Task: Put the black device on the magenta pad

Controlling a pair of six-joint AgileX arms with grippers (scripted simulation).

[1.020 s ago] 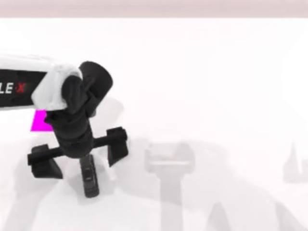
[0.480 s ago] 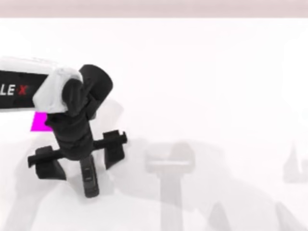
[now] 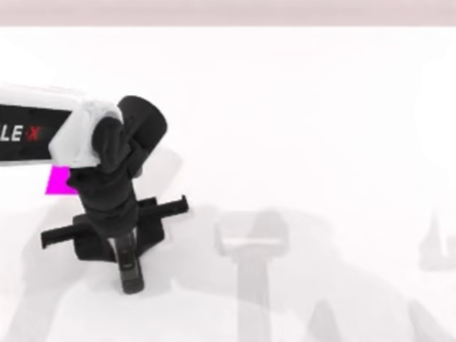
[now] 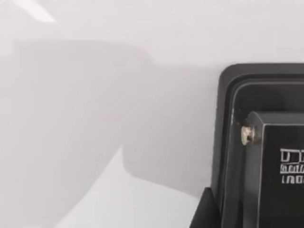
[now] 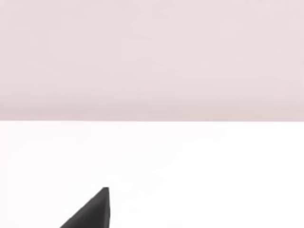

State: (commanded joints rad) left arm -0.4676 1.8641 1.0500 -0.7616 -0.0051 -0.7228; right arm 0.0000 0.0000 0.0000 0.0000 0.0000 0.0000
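The black device point(image 3: 130, 269) lies on the white table at the near left, a slim bar pointing toward the front edge. My left gripper point(image 3: 125, 239) hangs straight over its far end, both fingers drawn in against its sides below the crossbar. In the left wrist view the device point(image 4: 266, 156) shows very close up along the right side of the frame, with white lettering on it. The magenta pad point(image 3: 57, 182) shows only as a small patch behind the left arm, the remainder hidden under it. My right gripper point(image 5: 95, 211) is parked out of the top view, over bare table.
The table's far edge point(image 3: 228, 27) meets a pale pinkish wall. Grey shadows of the arms fall across the near middle of the table point(image 3: 249, 242).
The left gripper's fingers have closed from wide apart to tight against the device's sides. The arm and the device have stayed in place.
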